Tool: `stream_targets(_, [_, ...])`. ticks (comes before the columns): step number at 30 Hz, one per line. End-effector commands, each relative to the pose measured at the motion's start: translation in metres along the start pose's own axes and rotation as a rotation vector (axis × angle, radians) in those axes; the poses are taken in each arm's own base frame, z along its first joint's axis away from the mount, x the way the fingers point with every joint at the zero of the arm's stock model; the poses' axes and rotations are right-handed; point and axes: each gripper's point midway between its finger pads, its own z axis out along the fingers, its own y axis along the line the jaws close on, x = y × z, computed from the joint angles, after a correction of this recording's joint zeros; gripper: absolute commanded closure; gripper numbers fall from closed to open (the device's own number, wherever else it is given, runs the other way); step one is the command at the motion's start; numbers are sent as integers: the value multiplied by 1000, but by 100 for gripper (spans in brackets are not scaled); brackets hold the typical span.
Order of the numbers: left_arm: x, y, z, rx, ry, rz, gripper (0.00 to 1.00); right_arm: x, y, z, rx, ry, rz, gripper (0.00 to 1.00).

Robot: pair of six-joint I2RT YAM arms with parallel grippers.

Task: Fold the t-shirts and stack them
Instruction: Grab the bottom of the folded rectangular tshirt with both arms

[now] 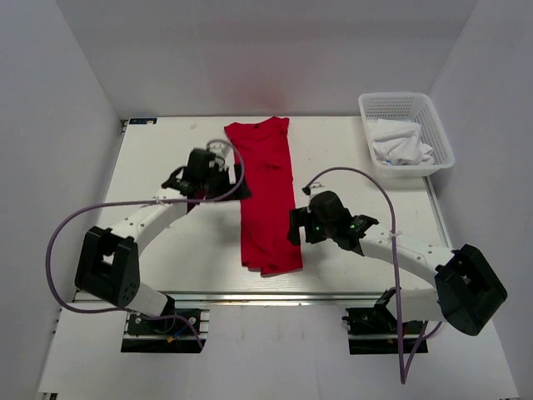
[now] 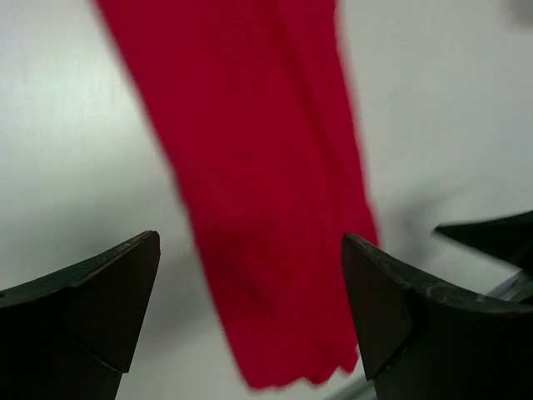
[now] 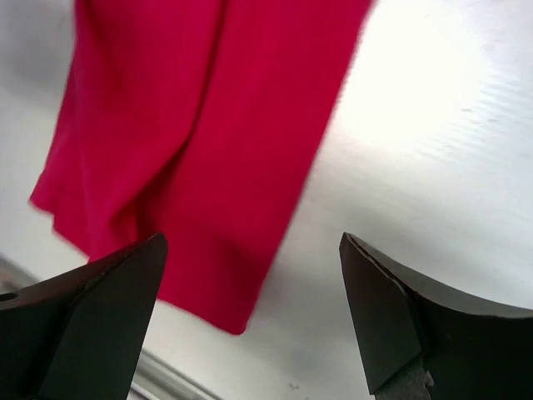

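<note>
— T-shirt (image 1: 266,196), red, one item. Where on the bench (image 1: 350,150)?
— Middle of the bench. It lies flat, folded lengthwise into a long narrow strip. The neck end is at the far edge and the hem end just short of the near edge.

— Condition?
— Plain, no print. The layers are stacked unevenly at the hem end. Both wrist views (image 2: 266,208) (image 3: 208,150) show it blurred.

— Left claw (image 1: 237,189)?
— Fingers spread wide (image 2: 250,242), nothing between them. It is just beside the strip's left edge, about halfway along. Its own camera shows the hem end of the cloth below the gap. I cannot tell whether it touches the cloth.

— Right claw (image 1: 296,227)?
— Fingers also wide apart (image 3: 250,242), holding nothing. It sits at the strip's right edge, toward the near end. In its own view the cloth lies mostly toward the left finger, with bare bench toward the right one.

— Other entries?
— One white mesh basket (image 1: 406,104) at the far right corner of the bench. It holds a crumpled white cloth (image 1: 400,142) and stands well apart from the T-shirt.
</note>
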Motion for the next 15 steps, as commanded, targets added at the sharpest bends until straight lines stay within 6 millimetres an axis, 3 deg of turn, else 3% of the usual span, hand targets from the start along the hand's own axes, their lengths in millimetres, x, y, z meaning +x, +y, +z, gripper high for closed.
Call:
stream_targets(1, [68,27,-31,-156,121,-96,0,12,31,-9,-212,65,-131,10])
stream_targets(3, [102,33,-47,-177,170,-145,0,4,57,-21,-344,52,-187,10])
stream_targets(4, [130,38,-53,-184,222,-160,0,-2,65,-25,-389,22,-243,10])
stream_targets(6, [138,34,-66,-152,203,-172,0,-7,94,-39,-548,8,-285,10])
stream_targets(7, [155,37,-71,-148,230,-191,0,-2,110,-49,-646,19,-306,10])
stream_targets(9, [159,36,-78,-139,209,-205,0,-8,136,-61,-789,-12,-351,10])
stream_targets(13, [168,44,-96,-169,162,-208,0,6,152,-46,-838,83,-395,10])
stream_targets(15, [164,42,-104,-167,134,-213,0,6,171,-46,-929,106,-400,10])
